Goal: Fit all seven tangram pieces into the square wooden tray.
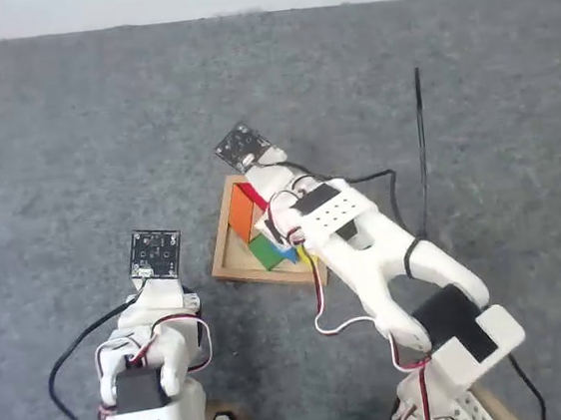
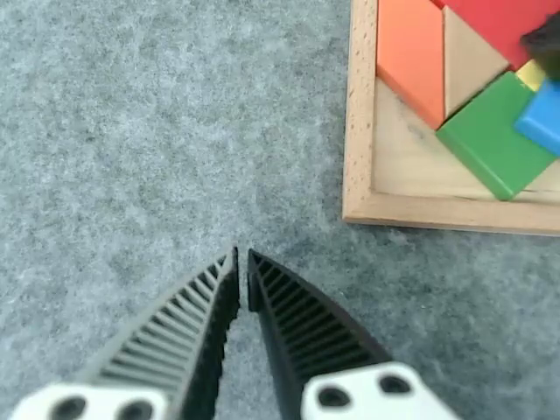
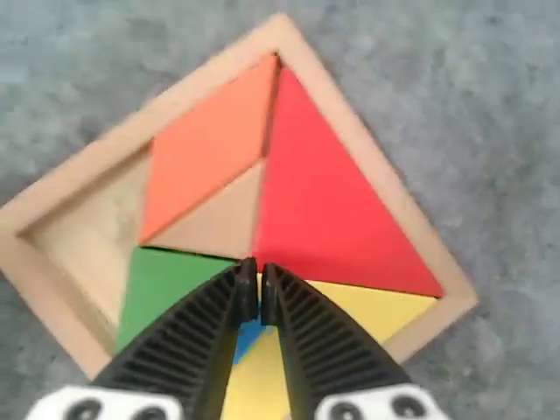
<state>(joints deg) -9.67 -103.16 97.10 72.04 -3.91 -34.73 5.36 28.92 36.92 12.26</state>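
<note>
High view: wooden tray point(image 1: 228, 261) on grey carpet point(image 1: 73, 142), under right arm point(image 1: 365, 251).
Left wrist view: left gripper point(image 2: 242, 260) closed, empty, beside tray.
Right wrist view: right gripper point(image 3: 259, 273) closed over blue piece point(image 3: 248, 338). Six pieces point(image 3: 324, 201) in, one bare corner apparently left.

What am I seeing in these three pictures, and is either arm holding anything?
Two robot arms stand side by side at a grey carpet. One picture looks down from above; the other two come from cameras on each arm's wrist. The square wooden tray holds an orange parallelogram, red triangle, tan triangle, green piece, blue piece and yellow piece, with some floor bare. The left end effector is shut over bare carpet, empty. The right end effector is shut over the pieces, also empty.
</note>
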